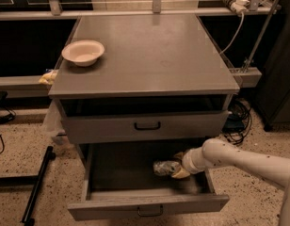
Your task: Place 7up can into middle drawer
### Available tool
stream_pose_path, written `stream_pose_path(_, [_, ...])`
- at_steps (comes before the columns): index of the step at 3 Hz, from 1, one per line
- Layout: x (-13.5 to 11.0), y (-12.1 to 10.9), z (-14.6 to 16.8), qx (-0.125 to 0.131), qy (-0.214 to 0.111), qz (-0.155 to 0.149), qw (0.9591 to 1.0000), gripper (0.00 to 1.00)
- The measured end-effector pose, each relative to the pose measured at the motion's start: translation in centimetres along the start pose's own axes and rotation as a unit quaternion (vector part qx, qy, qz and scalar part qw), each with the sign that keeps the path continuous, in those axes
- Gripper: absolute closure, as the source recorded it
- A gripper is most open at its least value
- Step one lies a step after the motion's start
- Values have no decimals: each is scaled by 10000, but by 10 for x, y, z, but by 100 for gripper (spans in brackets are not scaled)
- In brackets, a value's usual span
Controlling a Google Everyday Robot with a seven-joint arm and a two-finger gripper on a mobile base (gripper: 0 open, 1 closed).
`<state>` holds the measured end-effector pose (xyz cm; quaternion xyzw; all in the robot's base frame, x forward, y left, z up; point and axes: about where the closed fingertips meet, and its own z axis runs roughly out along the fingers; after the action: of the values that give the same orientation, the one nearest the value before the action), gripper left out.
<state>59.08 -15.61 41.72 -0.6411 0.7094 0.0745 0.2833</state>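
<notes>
The middle drawer (147,207) is pulled wide open below the grey cabinet top. The 7up can (165,167), silvery and dented, lies on its side low inside the drawer at the right. My gripper (177,167) reaches in from the right on a white arm, and its cream fingers (181,173) are closed around the can's right end. The drawer above (145,125) stands slightly open with a dark handle.
A cream bowl (83,52) sits on the cabinet top (154,55) at the left. A yellow object (47,77) lies on the left ledge. Cables (237,117) hang at the right. A black stand leg (36,185) lies on the floor at the left.
</notes>
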Motion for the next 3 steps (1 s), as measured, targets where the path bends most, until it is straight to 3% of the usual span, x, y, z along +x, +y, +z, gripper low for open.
stream_pose_path(2, [13,-3,40,-111,-209,227,9995,100])
stream_pose_path(3, [14,-3,41,-108,-212,232,9994,81])
